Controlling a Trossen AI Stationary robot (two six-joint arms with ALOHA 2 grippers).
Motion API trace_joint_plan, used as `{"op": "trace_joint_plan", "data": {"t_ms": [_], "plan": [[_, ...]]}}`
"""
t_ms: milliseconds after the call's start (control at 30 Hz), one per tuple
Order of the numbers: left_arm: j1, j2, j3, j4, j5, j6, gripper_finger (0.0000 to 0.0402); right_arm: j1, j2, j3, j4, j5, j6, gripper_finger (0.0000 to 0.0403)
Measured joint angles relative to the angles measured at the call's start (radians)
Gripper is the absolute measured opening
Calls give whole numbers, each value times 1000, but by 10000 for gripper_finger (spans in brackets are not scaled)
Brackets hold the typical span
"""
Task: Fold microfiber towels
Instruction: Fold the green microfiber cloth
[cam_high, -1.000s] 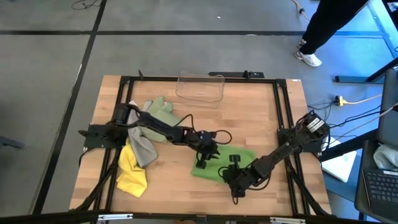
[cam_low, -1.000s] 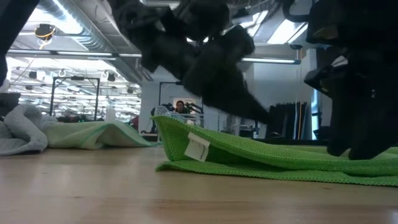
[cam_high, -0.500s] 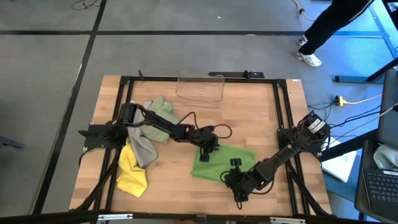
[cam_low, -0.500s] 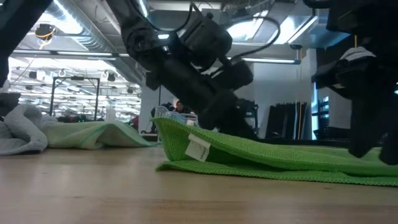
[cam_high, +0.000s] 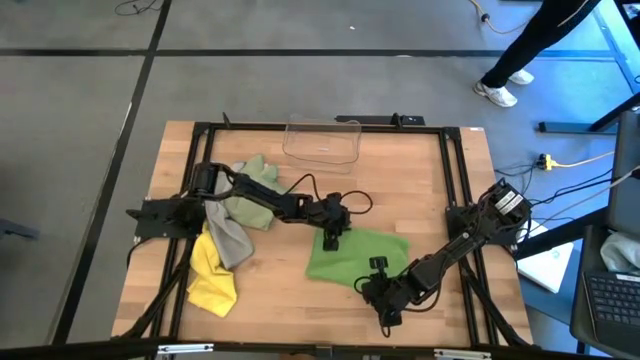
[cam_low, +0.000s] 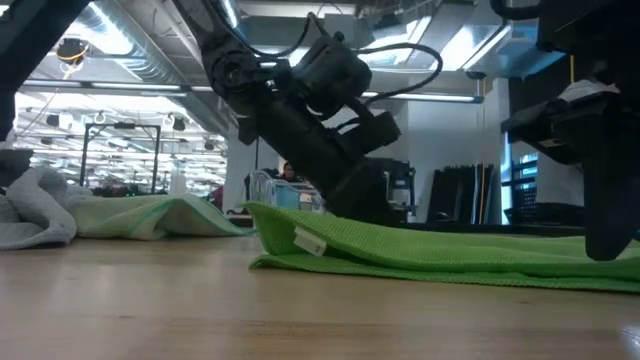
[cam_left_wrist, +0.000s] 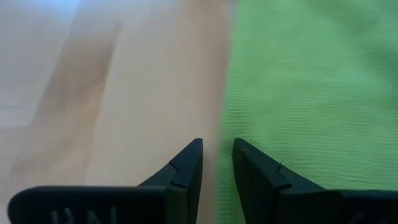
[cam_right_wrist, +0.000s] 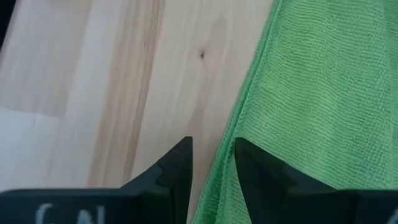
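A bright green towel (cam_high: 358, 252) lies spread on the table's middle, right of centre; the low view shows it as a low folded ridge (cam_low: 430, 255) with a white tag (cam_low: 308, 241). My left gripper (cam_high: 330, 240) is part open at its far left corner. My right gripper (cam_high: 377, 270) is part open at its near edge. A pale sage towel (cam_high: 255, 185), a grey towel (cam_high: 228, 238) and a yellow towel (cam_high: 212, 278) lie heaped at the table's left, under my left arm. My left gripper stands part open over the green towel's left edge (cam_left_wrist: 225, 134) at the far left corner, the edge showing between its two fingers. The fingers slant down from the table's left. The towel lies on the table, barely raised at that corner. My right gripper stands part open at the green towel's near edge (cam_right_wrist: 219, 163), with the hem running into the gap. The fingers slant steeply down from the near right. The cloth beyond the fingers lies flat on the wood.
A clear plastic bin (cam_high: 322, 140) stands at the table's far edge, in the middle. Bare wood lies left of the green towel (cam_left_wrist: 124, 93) and along the near edge. A person walks on the floor beyond the far right corner (cam_high: 520, 50).
My left gripper has moved toward the table's far edge and sunk a little, over the green towel's left corner. That corner, raised before with its tag showing high, now lies lower and the towel is spread flatter. My right gripper has kept its place.
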Motion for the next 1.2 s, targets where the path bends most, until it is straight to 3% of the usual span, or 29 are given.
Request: {"op": "trace_joint_plan", "data": {"t_ms": [300, 500, 1000, 1200], "plan": [[-70, -68, 2, 11, 29, -8, 82, -1, 0, 0, 2, 58, -30, 123], [-79, -2, -2, -26, 22, -18, 82, -5, 0, 0, 26, 63, -31, 123], [-33, 50, 0, 97, 14, -26, 82, -15, -4, -88, 108, 28, 0, 123], [-35, 50, 0, 99, 13, -76, 82, -16, -4, -30, 96, 135, -79, 123]]}}
